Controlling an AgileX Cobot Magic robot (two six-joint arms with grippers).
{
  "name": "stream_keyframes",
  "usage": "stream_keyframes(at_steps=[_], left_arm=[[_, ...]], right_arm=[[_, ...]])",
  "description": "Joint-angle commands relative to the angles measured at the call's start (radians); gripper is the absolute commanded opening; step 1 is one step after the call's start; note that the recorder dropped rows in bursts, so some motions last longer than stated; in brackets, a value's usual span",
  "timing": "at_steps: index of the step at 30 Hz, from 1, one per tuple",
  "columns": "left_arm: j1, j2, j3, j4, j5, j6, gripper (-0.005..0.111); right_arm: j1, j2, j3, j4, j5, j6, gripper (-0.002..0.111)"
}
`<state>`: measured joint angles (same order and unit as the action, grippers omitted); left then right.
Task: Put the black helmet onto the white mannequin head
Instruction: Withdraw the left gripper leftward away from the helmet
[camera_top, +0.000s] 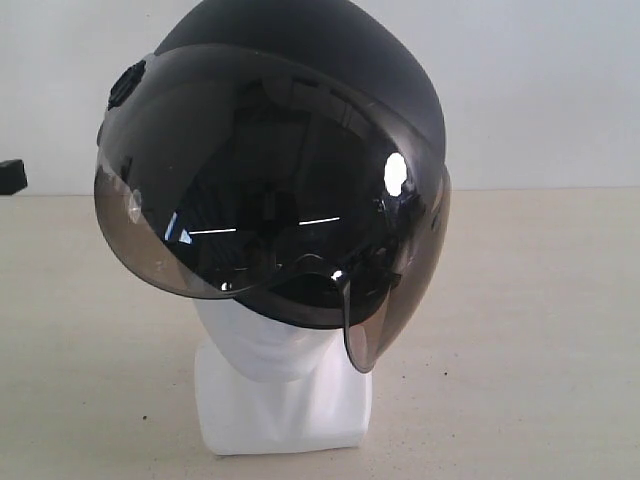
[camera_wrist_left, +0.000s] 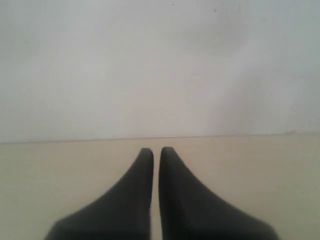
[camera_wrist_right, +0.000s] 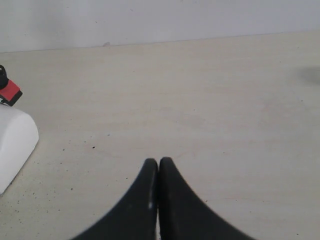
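From the outside view, the black helmet (camera_top: 300, 60) is already sitting over the white head (camera_top: 265, 345). It covers the face completely, so only the chin, the neck and the square base (camera_top: 285, 410) show underneath. The head stands on the pale table (camera_top: 540, 330) in the near middle of the scene. The helmet is matte and round, clearly wider than the head. Its smoky visor (camera_top: 250, 190) is down, faces the camera and mirrors the room. The helmet looks crooked to me: the visor's edge hangs lower on the right than on the left, and the crown leans the same way. Only a small black gripper tip appears at the far left edge of this view, so both are clear of the helmet.

My left wrist camera shows my left gripper (camera_wrist_left: 156, 150) pinched together with only a sliver between the tips and nothing in it. Ahead I see only bare table and the wall. From this I cannot tell which way the helmet lies from that arm.

My right wrist camera shows my right gripper (camera_wrist_right: 158, 161) clenched, tips touching, empty. At the edge of this view is a rounded white shape (camera_wrist_right: 15, 142) with a small red and black piece (camera_wrist_right: 7, 90) beside it. I take the shape for the base, though I cannot be sure. If so, my right arm is nearer for straightening the helmet, if that is needed.
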<state>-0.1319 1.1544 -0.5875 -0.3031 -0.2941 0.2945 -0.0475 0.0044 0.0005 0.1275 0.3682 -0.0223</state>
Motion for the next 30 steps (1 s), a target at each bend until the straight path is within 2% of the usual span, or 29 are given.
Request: stream_keyframes(at_steps=[1,3,6,8,11,15,18,20,25,28,30], left_arm=[[0.077,0.026,-0.148,0.465,0.301,-0.448,0.004],[0.081,0.047,-0.210,0.500,0.408,-0.477,0.004],[0.081,0.072,-0.294,0.471,0.479,-0.386,0.004],[0.081,0.079,-0.341,0.385,0.522,-0.289,0.004],[0.081,0.089,-0.428,0.192,0.637,-0.056,0.004],[0.091,0.132,-0.593,-0.089,0.921,0.234,0.004],[0.101,0.154,-0.677,-0.188,1.060,0.340,0.004],[0.111,0.159,-0.694,-0.205,1.107,0.376,0.004],[0.199,0.209,-0.694,-0.243,1.219,0.502,0.004],[0.274,0.271,-0.701,-0.438,1.253,0.623,0.004],[0.324,0.324,-0.708,-0.613,1.347,0.762,0.004]], right_arm=[[-0.002,-0.004,-0.001,-0.006,-0.012,-0.002,0.000],[-0.002,-0.004,-0.001,-0.006,-0.012,0.000,0.000],[-0.002,-0.004,-0.001,-0.006,-0.012,0.000,0.000],[-0.002,-0.004,-0.001,-0.006,-0.012,0.000,0.000],[-0.002,-0.004,-0.001,-0.006,-0.012,0.000,0.000],[-0.002,-0.004,-0.001,-0.006,-0.012,0.000,0.000],[-0.002,-0.004,-0.001,-0.006,-0.012,0.000,0.000],[-0.002,-0.004,-0.001,-0.006,-0.012,0.000,0.000],[-0.002,-0.004,-0.001,-0.006,-0.012,0.000,0.000],[-0.002,-0.004,-0.001,-0.006,-0.012,0.000,0.000],[-0.002,-0.004,-0.001,-0.006,-0.012,0.000,0.000]])
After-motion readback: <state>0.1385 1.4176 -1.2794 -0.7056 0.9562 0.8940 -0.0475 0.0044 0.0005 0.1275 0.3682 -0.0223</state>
